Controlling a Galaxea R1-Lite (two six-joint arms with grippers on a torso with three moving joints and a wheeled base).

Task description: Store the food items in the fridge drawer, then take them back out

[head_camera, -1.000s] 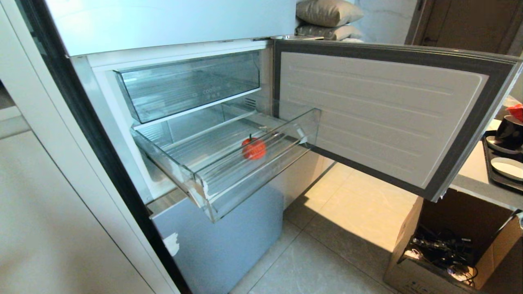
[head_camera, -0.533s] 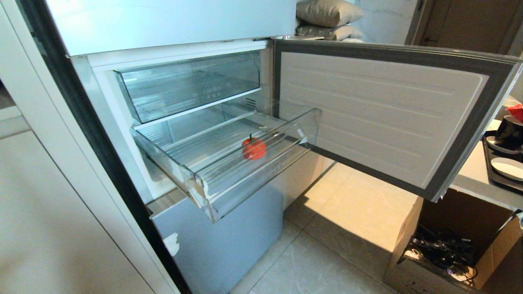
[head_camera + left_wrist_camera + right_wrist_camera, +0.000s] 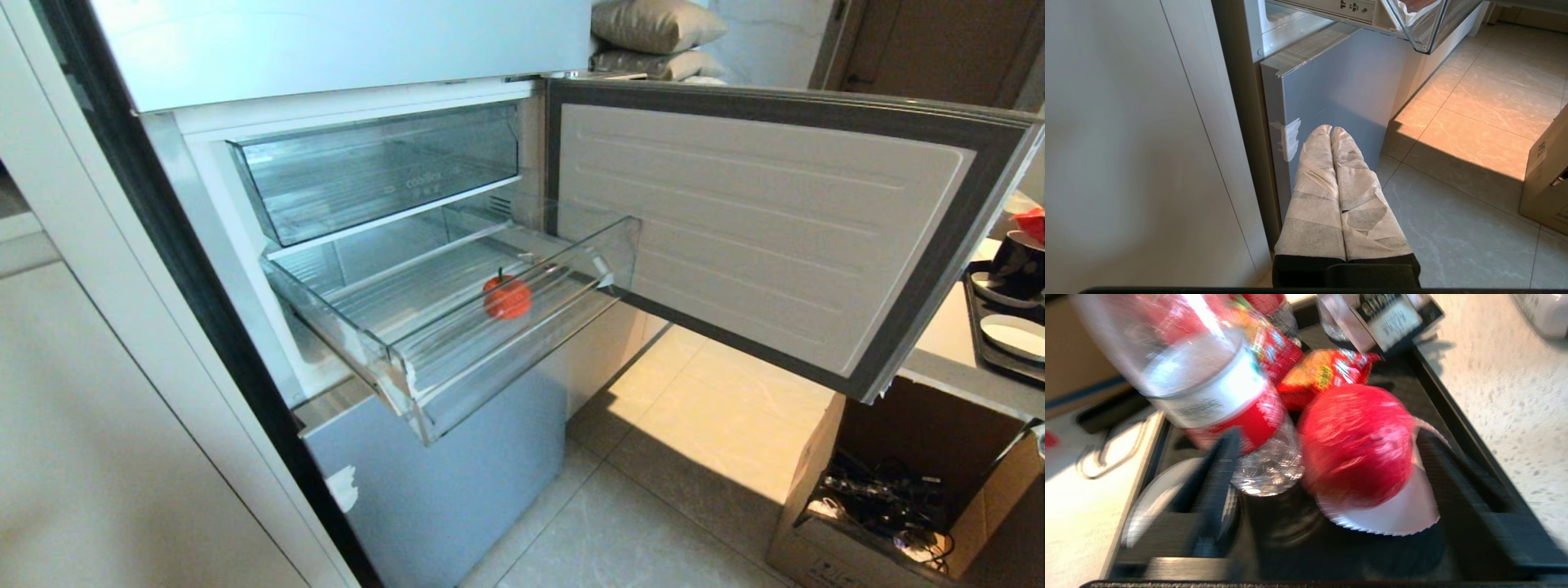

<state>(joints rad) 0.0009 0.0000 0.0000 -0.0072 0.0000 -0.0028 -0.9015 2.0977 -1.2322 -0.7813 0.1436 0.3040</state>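
A small red-orange fruit [image 3: 507, 297] with a dark stem lies on the ribbed floor of the clear fridge drawer [image 3: 473, 376], which stands pulled out of the open fridge. Neither arm shows in the head view. Over a black tray [image 3: 1474, 437], my right gripper [image 3: 1331, 437] is open, its dark fingers [image 3: 1216, 490] on either side of a larger red round fruit [image 3: 1357, 445] that rests on a white dish [image 3: 1396, 514]. My left gripper [image 3: 1331, 130], wrapped in white, is shut and empty, parked low by the grey lower fridge door [image 3: 1339, 81].
A clear bottle with a red label [image 3: 1216, 388] and a red snack packet [image 3: 1327, 371] crowd the tray beside the fruit. The fridge door [image 3: 759, 220] swings open to the right. An upper lettered bin [image 3: 375, 171] sits above the drawer. A cardboard box [image 3: 898, 490] stands on the floor.
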